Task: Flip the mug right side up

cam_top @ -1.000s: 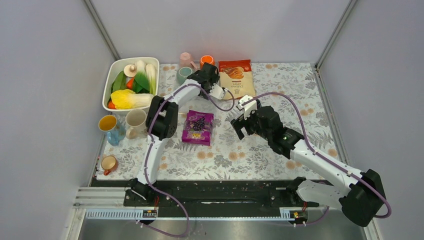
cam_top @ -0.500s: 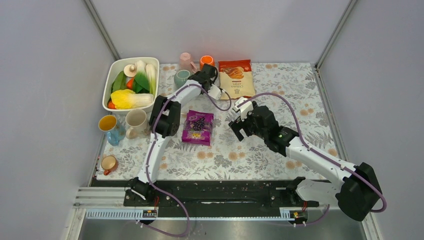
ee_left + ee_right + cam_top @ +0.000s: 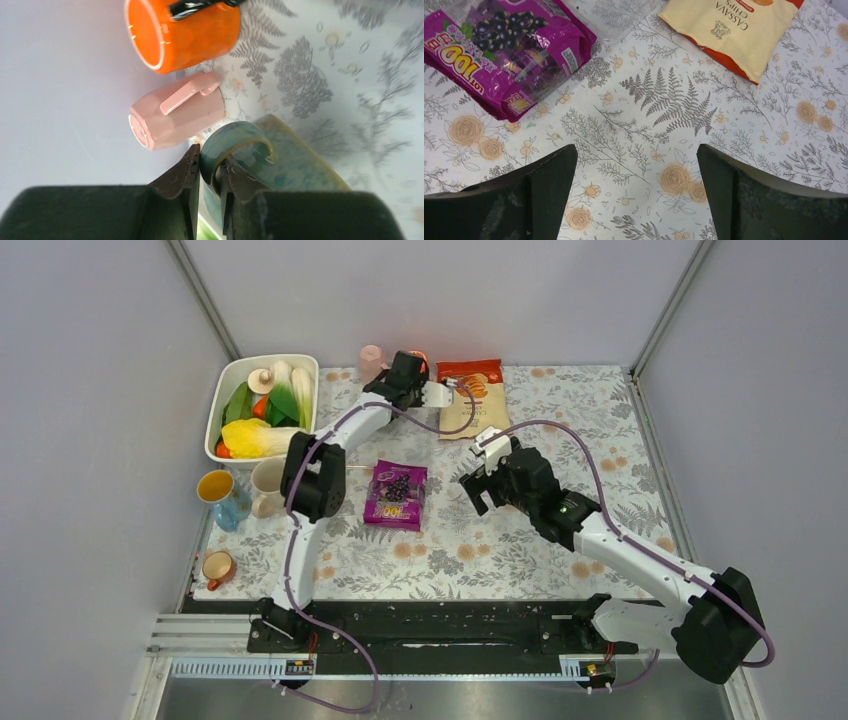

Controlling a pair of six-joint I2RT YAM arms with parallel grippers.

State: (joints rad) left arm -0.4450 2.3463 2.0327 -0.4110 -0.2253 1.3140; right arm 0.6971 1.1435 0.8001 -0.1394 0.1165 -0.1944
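Observation:
The teal glazed mug (image 3: 300,167) shows in the left wrist view, with my left gripper (image 3: 210,167) shut on its curved handle (image 3: 235,142). One finger lies outside the loop and the other inside it. In the top view my left gripper (image 3: 405,377) is at the table's back edge and its body hides the mug. My right gripper (image 3: 636,165) hangs open above the floral cloth with nothing between its fingers; in the top view the right gripper (image 3: 480,482) is mid-table, right of the purple bag.
A pink mug (image 3: 175,117) and an orange mug (image 3: 185,32) stand close behind the teal one by the back wall. A cassava chips bag (image 3: 472,395), a purple snack bag (image 3: 396,495), a white tub of vegetables (image 3: 262,405) and more mugs (image 3: 270,480) lie around.
My left gripper has shut on the teal mug's handle and risen a little; the mug no longer shows in the top view. The right arm barely shifted.

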